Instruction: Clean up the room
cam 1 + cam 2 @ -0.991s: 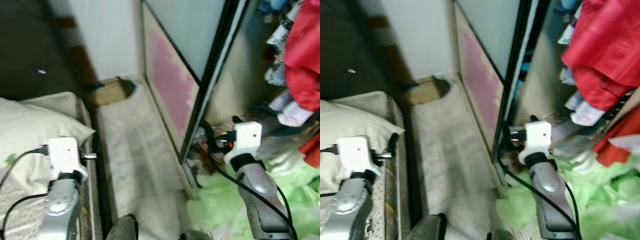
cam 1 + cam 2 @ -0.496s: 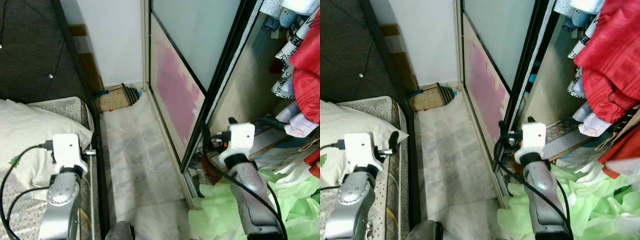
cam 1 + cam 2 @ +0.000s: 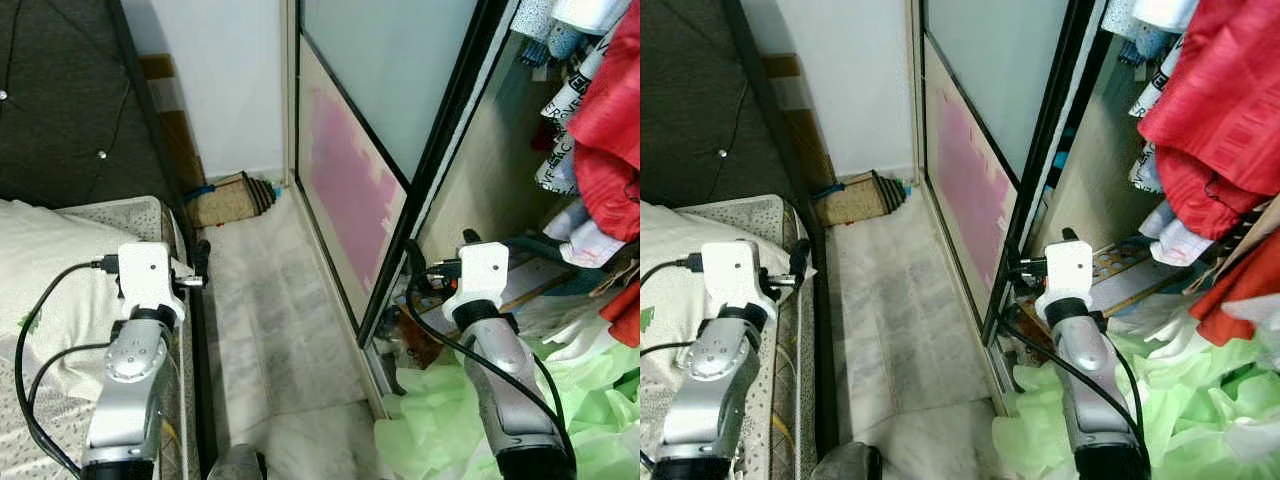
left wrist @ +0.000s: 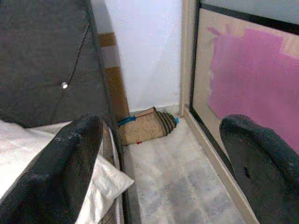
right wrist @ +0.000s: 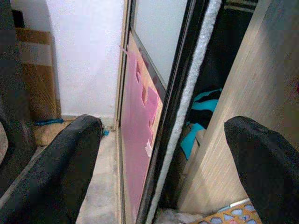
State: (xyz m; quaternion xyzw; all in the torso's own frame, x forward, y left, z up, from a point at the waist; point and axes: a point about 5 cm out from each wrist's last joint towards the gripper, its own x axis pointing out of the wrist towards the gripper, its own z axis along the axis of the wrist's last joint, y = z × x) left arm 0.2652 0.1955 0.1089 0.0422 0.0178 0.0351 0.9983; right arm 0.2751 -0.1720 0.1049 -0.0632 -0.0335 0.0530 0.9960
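Observation:
A heap of light green cloth (image 3: pixel 445 425) lies on the floor at the open wardrobe's foot, under my right arm. Red garments (image 3: pixel 612 120) hang inside the wardrobe above it. A brown rolled mat (image 3: pixel 232 196) lies against the far wall's base. My right gripper (image 5: pixel 161 158) is open and empty, held beside the wardrobe's black door frame (image 5: pixel 180 98). My left gripper (image 4: pixel 161 158) is also open and empty. It hovers over the bed edge (image 3: pixel 178 330), looking toward the mat (image 4: pixel 147 126).
A bed with a white pillow (image 3: pixel 50 280) and dark padded headboard (image 3: pixel 70 90) stands on the left. A sliding wardrobe door with a pink panel (image 3: pixel 350 190) is on the right. A narrow strip of marble floor (image 3: pixel 275 320) runs between them. More clothes (image 3: pixel 575 230) clutter the wardrobe bottom.
The blurred view has steadied and shifted as the camera moved. My left arm has risen slightly over the bed edge. Both grippers stay open and empty.

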